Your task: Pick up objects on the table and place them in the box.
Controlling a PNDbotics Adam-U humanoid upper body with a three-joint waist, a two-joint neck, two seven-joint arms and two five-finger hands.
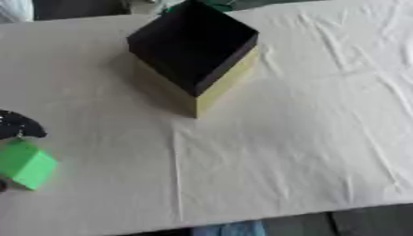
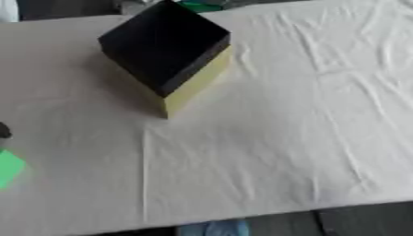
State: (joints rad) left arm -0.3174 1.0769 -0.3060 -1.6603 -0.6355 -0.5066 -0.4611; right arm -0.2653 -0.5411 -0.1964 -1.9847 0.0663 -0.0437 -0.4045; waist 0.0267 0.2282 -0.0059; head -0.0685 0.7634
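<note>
A bright green block [image 1: 26, 163] was seen at the left edge of the white-clothed table [image 1: 282, 138], just under the black left hand [image 1: 18, 124], whose finger state could not be told; a pickup seemed intended. The yellow-walled, dark-lined open box [image 1: 193, 50] near the far edge appeared empty

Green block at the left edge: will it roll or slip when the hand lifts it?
The green block has flat faces and sharp edges, so it probably won't roll. It looks solid and small beside the box, so likely stiff and light. Its smooth faces could slip. The left hand shows only as dark shapes just above it and at its lower left.
</note>
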